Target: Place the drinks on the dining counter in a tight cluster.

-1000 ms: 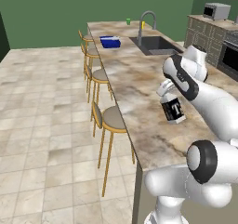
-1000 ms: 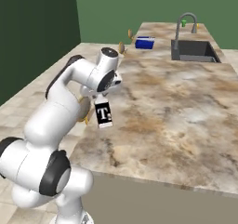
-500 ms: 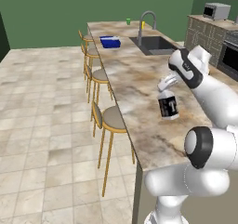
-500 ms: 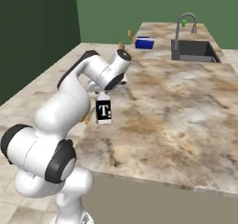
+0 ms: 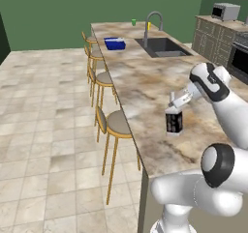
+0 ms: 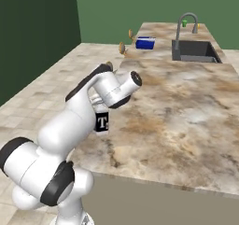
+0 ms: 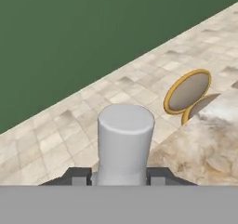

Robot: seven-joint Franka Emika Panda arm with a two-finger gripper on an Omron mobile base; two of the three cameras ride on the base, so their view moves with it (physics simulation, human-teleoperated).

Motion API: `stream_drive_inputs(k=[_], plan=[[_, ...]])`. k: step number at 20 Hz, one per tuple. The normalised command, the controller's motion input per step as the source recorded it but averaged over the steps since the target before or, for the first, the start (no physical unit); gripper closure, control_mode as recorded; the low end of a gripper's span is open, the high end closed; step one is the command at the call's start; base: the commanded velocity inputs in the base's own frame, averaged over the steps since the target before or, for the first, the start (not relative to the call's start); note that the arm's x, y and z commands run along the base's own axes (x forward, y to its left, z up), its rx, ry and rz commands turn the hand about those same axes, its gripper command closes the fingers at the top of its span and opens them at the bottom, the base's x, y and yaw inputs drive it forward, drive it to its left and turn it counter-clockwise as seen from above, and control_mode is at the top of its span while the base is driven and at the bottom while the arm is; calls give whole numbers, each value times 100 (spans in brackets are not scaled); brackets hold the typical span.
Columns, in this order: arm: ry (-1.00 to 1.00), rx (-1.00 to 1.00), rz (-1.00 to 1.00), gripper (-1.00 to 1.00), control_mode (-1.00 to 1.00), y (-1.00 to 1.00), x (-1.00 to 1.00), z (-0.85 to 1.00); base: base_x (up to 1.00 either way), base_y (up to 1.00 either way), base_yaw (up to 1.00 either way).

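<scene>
A small white bottle with a dark label [image 5: 174, 121] [image 6: 102, 122] stands upright at the near end of the dining counter [image 5: 140, 82] [image 6: 186, 107], close to the stool-side edge. Whether its base touches the stone top I cannot tell. My gripper [image 5: 177, 103] [image 6: 99, 105] is shut on the bottle's neck from the side. In the hand view the bottle's pale cap [image 7: 125, 141] rises between the two dark fingertips [image 7: 78, 176], with my gripper [image 7: 118, 177] shut around it. Other drinks are out of view.
A blue box [image 5: 115, 43] [image 6: 145, 43] lies farther along the counter. The inset sink [image 5: 163, 47] [image 6: 193, 51] with its curved faucet [image 5: 152, 21] [image 6: 184, 23] lies beyond. Round stools [image 5: 116, 125] [image 7: 187, 92] line the left edge. A microwave [image 5: 225, 10] stands on the far counter.
The arm has swung the bottle toward the stool-side edge and lowered it. The bottle has gone from tilted to upright, still held.
</scene>
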Motion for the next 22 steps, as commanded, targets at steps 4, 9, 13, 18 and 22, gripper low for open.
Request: stream_drive_inputs(k=[4, 9, 13, 18, 22], plan=[[-32, 0, 20, 100, -100, 0, 0, 0, 0, 0, 0], [-27, 0, 14, 100, -100, 0, 0, 0, 0, 0, 0], [-16, 0, 14, 100, -100, 0, 0, 0, 0, 0, 0], [-5, 0, 13, 100, -100, 0, 0, 0, 0, 0, 0], [6, 0, 8, 100, -100, 1, 4, -17, 0, 0, 0]])
